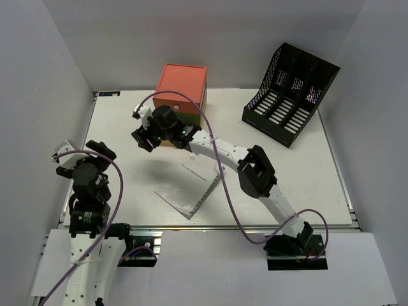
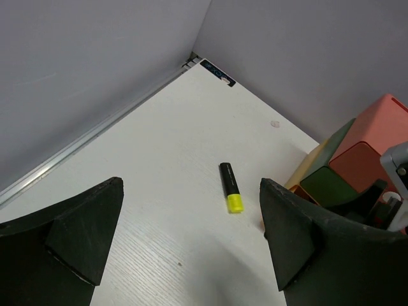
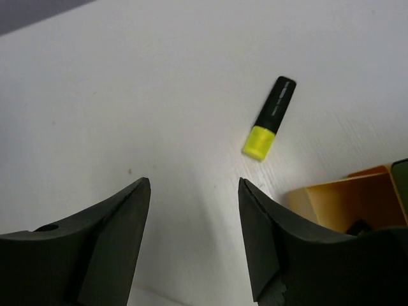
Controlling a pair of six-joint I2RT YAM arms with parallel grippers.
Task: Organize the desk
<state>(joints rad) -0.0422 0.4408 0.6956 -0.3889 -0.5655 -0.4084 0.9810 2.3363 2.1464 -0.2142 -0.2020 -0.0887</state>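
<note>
The desk (image 1: 127, 197) is a large white tabletop with a metal rail along its near edge. A black highlighter with a yellow cap (image 2: 231, 187) lies on it next to the drawer box; it also shows in the right wrist view (image 3: 269, 119). My right gripper (image 1: 141, 137) hovers open and empty just short of the highlighter (image 3: 194, 185). My left gripper (image 1: 64, 155) is open and empty at the left edge, facing the highlighter from farther away (image 2: 190, 185). In the top view the highlighter is hidden under the right wrist.
An orange-green-yellow drawer box (image 1: 182, 89) stands at the back centre, with a yellow drawer (image 3: 344, 201) pulled out. A black mesh file rack (image 1: 290, 92) stands at the back right. A spiral notebook (image 1: 191, 185) lies in the middle. Grey walls enclose the desk.
</note>
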